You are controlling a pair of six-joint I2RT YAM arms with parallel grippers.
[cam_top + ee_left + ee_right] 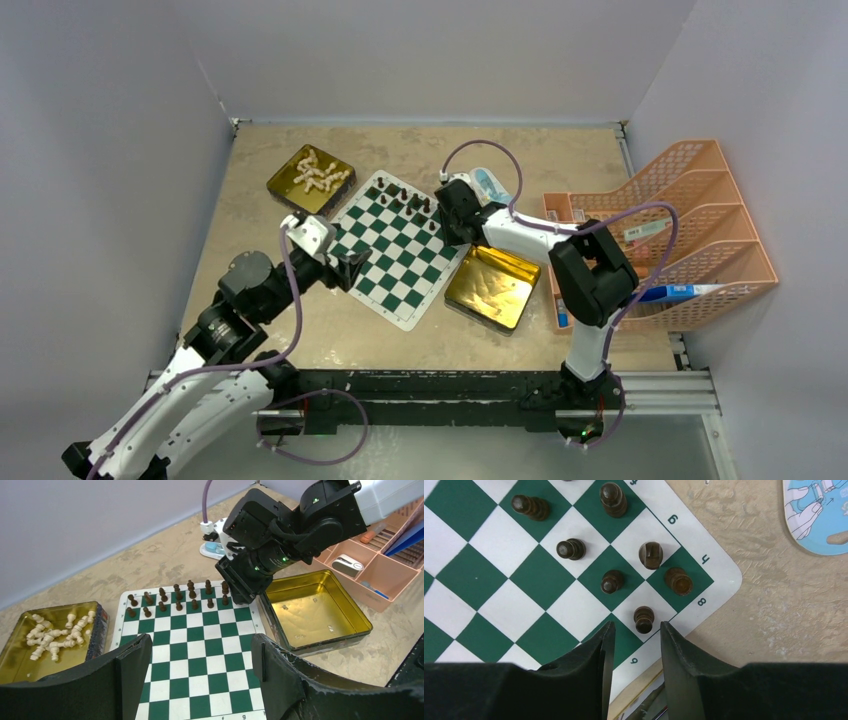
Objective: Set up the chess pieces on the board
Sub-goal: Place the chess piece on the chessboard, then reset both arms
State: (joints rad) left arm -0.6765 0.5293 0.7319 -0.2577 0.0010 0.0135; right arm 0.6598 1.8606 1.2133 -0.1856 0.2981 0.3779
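One gold tin (pixel 288 186) holds cream chess pieces (pixel 320 175); dark pieces (pixel 405 200) stand on the board (pixel 395 275). The left gripper (pixel 200 647) gapes, released; the right gripper (pixel 636 629) is released beside a pawn (pixel 644 619).

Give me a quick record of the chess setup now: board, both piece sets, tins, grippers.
board: green-and-white checked mat
dark pieces: two rows along the board's far edge
cream pieces: heaped in the left gold tin
right gold tin: no pieces inside
left gripper: open, above the board's near side, empty
right gripper: open, over the board corner, a dark pawn at its tips
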